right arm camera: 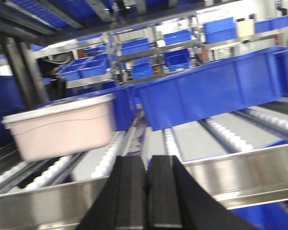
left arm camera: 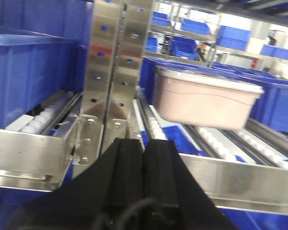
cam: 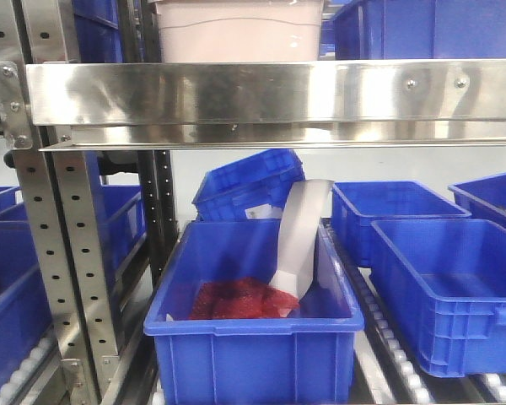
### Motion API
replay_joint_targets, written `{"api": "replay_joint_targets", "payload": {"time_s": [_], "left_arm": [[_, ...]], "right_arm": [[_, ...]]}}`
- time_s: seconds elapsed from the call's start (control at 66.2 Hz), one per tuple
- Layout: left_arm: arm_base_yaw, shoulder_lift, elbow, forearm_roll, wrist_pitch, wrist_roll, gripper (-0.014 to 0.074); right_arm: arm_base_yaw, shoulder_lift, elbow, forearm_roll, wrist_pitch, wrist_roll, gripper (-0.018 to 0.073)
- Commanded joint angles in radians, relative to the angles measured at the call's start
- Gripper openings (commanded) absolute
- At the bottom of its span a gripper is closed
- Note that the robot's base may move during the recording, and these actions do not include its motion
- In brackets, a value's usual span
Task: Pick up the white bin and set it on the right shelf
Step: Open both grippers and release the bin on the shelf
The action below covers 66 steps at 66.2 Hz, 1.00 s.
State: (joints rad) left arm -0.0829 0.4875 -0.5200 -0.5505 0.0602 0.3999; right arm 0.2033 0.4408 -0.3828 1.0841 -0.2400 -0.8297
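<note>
The white bin (cam: 236,34) is a pinkish-white tub on the roller bed of the right shelf (cam: 278,93), its base hidden behind the shiny front rail. The left wrist view shows the bin (left arm camera: 201,100) ahead and to the right, beyond the rail (left arm camera: 259,179). My left gripper (left arm camera: 144,142) is shut with nothing in it, short of the rail. In the right wrist view the bin (right arm camera: 62,127) is ahead to the left, behind the rail (right arm camera: 249,175). My right gripper (right arm camera: 146,158) is also shut and empty. Neither gripper touches the bin.
A perforated upright post (cam: 67,253) stands left of the shelf. Below it, a blue bin (cam: 253,337) holds red mesh and a white strip, with more blue bins (cam: 447,287) to the right. A large blue bin (right arm camera: 211,91) sits right of the white bin.
</note>
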Motion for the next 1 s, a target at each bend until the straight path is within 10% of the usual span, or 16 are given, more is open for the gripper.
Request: {"api": "replay_joint_targets", "payload": {"time_s": [0.0, 0.982], "left_arm": [[-0.006, -0.007, -0.027, -0.002, -0.052, 0.001, -0.0117], [-0.006, -0.007, -0.027, -0.002, -0.052, 0.001, -0.0117]], "right_arm": [[-0.002, -0.019, -0.027, -0.02, 0.019, -0.009, 0.0066], [-0.048, -0.116, -0.002, -0.101, 0.149, -0.008, 0.0066]]}}
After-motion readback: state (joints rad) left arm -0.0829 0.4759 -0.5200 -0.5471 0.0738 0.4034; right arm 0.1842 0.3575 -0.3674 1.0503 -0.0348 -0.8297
